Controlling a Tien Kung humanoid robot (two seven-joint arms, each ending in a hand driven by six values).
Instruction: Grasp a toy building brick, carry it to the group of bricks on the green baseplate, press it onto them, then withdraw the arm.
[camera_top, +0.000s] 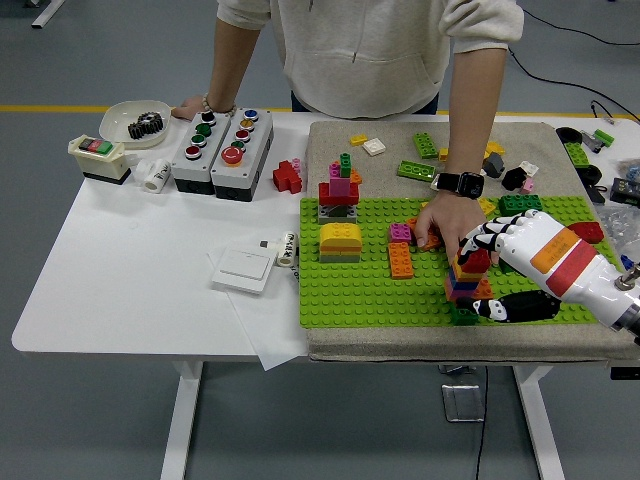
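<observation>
1. Red brick sits at the top of a small multicoloured stack near the front right of the green baseplate.
2. Right hand, white with black finger joints, reaches in from the right edge. Its fingers curl over the red brick from above and behind, while the thumb lies low at the front of the stack; the hand is partly open, not closed around the brick.
3. Left arm is out of view.
4. Person's hand, with a dark watch at the wrist, presses down on the baseplate just behind and left of the stack, close to the robot's fingers; whether they touch cannot be told.
5. Person's other hand rests on the far edge of the bench.
6. Other builds on the baseplate: a tall red and pink tower, a yellow domed block, an orange brick.
7. Loose bricks lie scattered on the grey mat behind the baseplate.
8. Two push-button boxes, a white dish holding a gear and a white wall switch lie on the left of the bench, well apart from the stack.
</observation>
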